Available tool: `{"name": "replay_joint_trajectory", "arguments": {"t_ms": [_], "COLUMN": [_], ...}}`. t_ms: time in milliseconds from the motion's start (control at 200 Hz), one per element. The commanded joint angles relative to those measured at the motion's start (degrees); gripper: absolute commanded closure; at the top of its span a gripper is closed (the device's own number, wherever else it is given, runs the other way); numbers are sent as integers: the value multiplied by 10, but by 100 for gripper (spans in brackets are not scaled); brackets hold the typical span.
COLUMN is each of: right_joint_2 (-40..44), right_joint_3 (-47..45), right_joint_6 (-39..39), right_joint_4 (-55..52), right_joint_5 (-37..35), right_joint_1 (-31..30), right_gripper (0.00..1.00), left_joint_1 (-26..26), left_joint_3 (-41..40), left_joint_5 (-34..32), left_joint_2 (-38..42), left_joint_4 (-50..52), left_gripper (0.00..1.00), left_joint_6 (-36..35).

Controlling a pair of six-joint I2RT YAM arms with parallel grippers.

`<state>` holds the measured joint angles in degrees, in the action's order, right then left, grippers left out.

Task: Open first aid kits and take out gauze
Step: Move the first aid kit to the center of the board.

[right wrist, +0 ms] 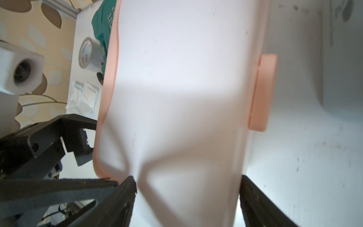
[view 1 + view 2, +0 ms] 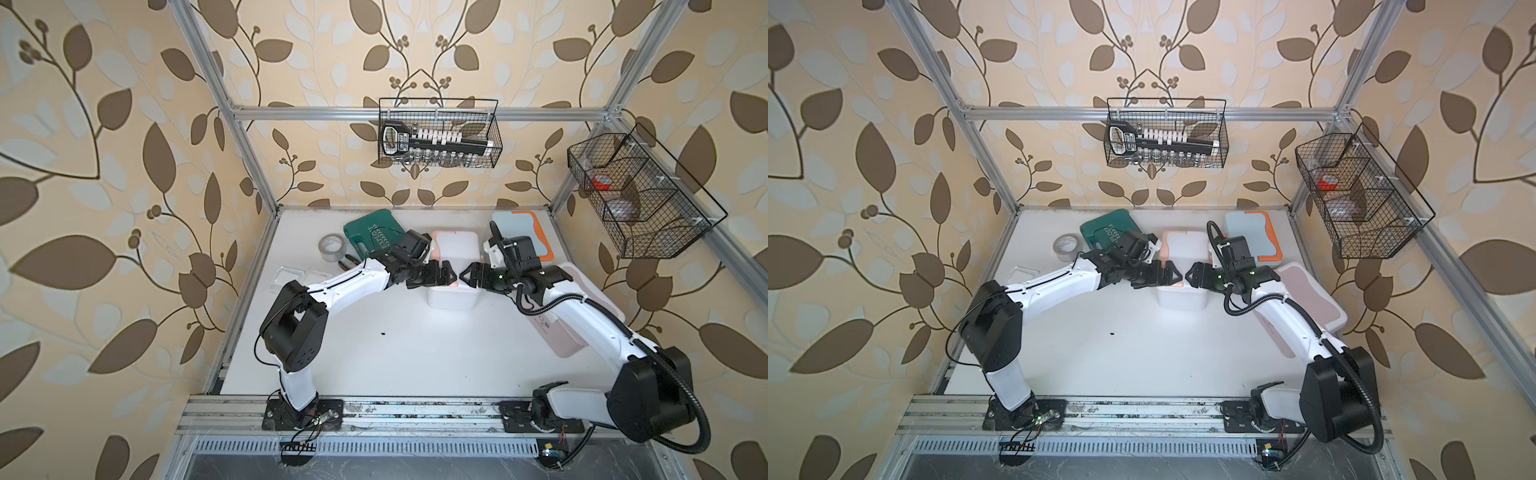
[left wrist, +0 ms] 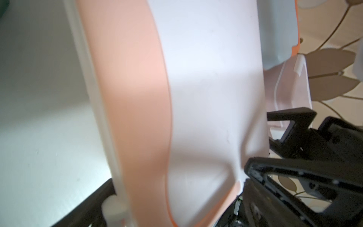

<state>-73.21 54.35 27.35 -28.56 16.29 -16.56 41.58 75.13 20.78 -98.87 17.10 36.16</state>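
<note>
Right wrist view: right jaws astride white kit [image 1: 176, 88]; grip cannot be told.
Left jaws: spread wide, released.
Peach latch [image 1: 263, 90]: flip it first, kit held steady.

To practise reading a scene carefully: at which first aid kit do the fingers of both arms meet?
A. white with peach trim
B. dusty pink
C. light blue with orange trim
A: the left fingers and the right fingers both reach onto the white kit with peach trim from opposite sides.
</note>
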Motion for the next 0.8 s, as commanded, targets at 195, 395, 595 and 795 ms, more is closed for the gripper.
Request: {"name": "replay_joint_trajectory", "arguments": {"t_ms": [195,395,595,795], "right_joint_2": [119,118,104,16], "right_joint_3": [-81,-82,-89,-18], "right_joint_6": [61,94,154,156], "right_joint_4": [-20,-17,39,97], "right_joint_5": [29,14,3,-2], "right_joint_1": [-102,-176,-270,-370], "right_gripper": [7,1,1,0], "left_joint_1": [26,-21,-58,-58], "left_joint_3": [-146,-182,-214,-249], "left_joint_5": [-31,-48,-59,-94], "left_joint_2": [187,274,362,457], "left_joint_4": [-33,27,91,142], "left_gripper": [1,1,1,1], "left_joint_6": [42,28,29,46]}}
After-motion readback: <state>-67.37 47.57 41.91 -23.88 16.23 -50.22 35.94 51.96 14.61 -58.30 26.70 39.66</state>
